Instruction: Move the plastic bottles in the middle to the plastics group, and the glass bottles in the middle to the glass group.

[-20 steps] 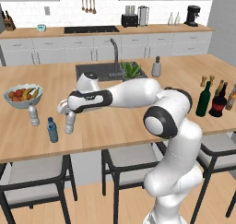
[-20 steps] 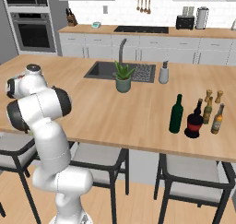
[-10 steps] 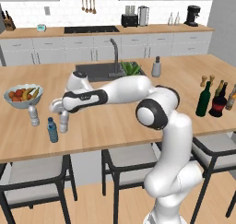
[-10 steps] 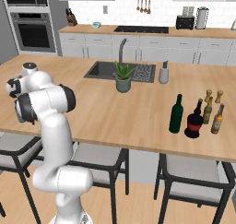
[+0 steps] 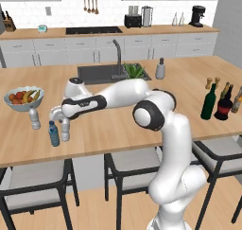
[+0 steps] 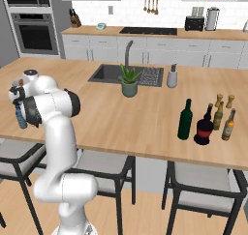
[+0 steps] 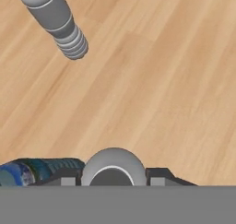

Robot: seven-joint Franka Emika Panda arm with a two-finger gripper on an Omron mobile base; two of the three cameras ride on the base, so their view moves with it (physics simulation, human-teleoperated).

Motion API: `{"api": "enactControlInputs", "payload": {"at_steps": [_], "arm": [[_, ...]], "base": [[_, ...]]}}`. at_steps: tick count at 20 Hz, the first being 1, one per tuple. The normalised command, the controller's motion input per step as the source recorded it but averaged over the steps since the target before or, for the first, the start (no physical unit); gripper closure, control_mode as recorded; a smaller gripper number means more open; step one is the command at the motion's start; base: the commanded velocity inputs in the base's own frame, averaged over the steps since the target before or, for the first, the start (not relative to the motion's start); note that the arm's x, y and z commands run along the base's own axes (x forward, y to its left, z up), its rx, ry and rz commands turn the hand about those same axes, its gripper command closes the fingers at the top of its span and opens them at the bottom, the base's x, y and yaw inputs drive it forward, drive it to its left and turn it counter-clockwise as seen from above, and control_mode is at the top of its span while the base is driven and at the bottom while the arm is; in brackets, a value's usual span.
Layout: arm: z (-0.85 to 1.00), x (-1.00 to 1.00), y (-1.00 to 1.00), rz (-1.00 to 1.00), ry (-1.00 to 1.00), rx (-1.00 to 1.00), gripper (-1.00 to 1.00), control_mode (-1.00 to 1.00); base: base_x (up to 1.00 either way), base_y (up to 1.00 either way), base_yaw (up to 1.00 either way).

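At the island's near left edge, a small clear bottle [image 5: 64, 130] is pinched by the gripper [image 5: 62, 125] just beside the blue bottle [image 5: 54, 134]; it is best lowered upright before release.

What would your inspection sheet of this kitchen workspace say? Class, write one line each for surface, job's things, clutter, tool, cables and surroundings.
Surface: wooden island counter with a sink.
Job's things: clear water bottle stands between the tool's fingers beside the blue bottle; another clear bottle stands nearby. Green wine bottle and squat red-label bottle stand by the slim brown bottles.
Clutter: fruit bowl, potted plant, shakers.
Tool: around the clear water bottle; contact unclear.
Cables: nothing seen.
Surroundings: stools, cabinets, oven.
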Motion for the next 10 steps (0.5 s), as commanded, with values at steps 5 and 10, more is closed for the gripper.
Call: {"api": "enactControlInputs", "payload": {"at_steps": [5,10], "arm": [[-0.38,0.03,0.01,0.0,0.0,0.0,1.0,-1.0],[-0.38,0.0,0.01,0.0,0.0,0.0,1.0,-1.0]], "base": [[0.0,0.0,0.0],[0.0,0.0,0.0]]}}
